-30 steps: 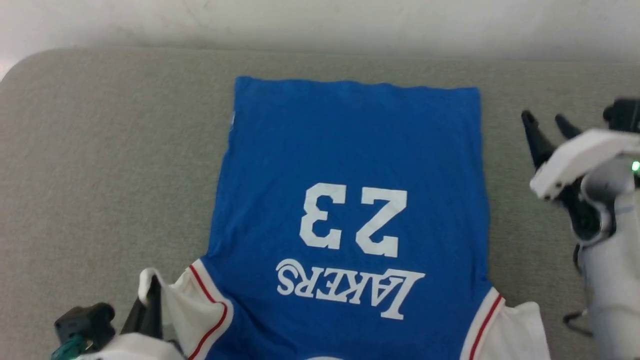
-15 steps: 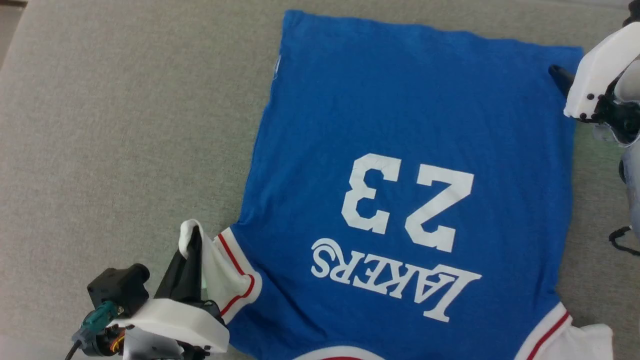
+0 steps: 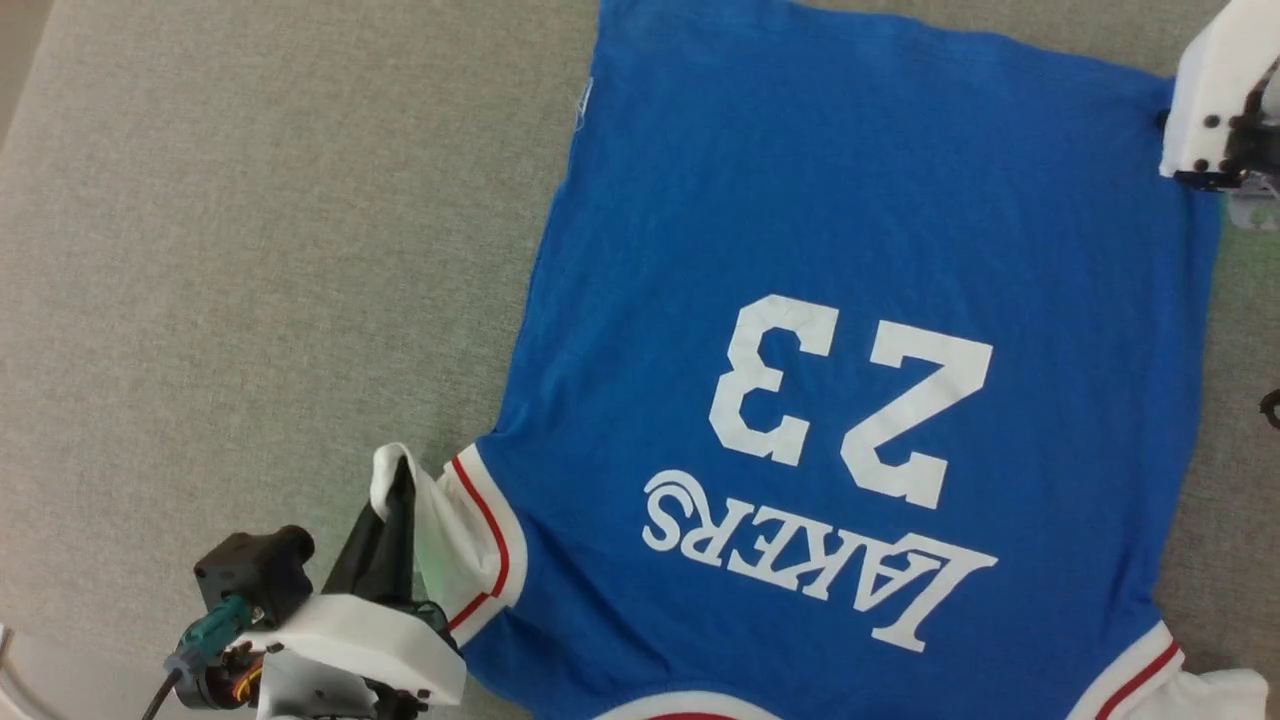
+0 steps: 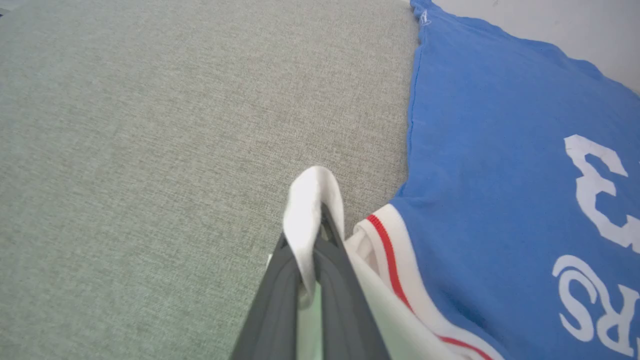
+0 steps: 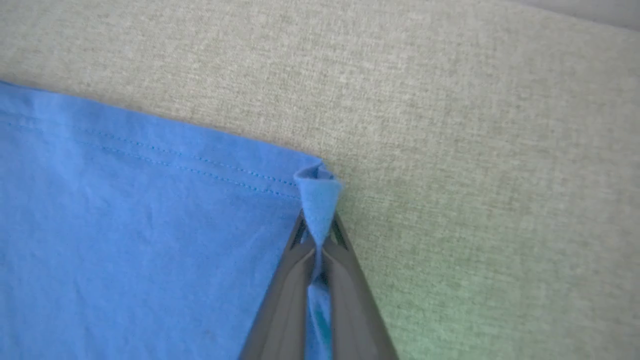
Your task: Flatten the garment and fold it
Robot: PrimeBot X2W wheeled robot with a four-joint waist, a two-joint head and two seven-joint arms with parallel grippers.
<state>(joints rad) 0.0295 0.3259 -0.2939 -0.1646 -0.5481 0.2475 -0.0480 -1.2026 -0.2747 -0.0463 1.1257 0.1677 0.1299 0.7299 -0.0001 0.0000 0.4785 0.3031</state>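
Got the left gripper [image 4: 312, 240] down at 7 o'clock, pinched shut on the white sleeve [image 4: 307, 200], with the cuff bunched over the tips. Got the garment [image 3: 850, 220] lying flat mid-frame on the grey worktop [image 3: 250, 250], "LAKERS 23" print [image 3: 760, 440] up. Way out at 1 o'clock, got the right gripper [image 5: 317, 230] clamped on the blue hem corner [image 5: 317, 192].

Printed in white on royal-blue jersey T-shirt with white sleeves [image 3: 850, 200]: "LAKERS" in serif capitals, "23" in large block numerals. Both upside down in head view, right of left gripper [image 3: 398, 478] jaws, "LAKERS" nearer them, "23" farther out toward hem. In left wrist view, right of jaws, cut by frame edge: "3", "RS". Small white mark [image 3: 583, 95] by hem corner: too small to read.
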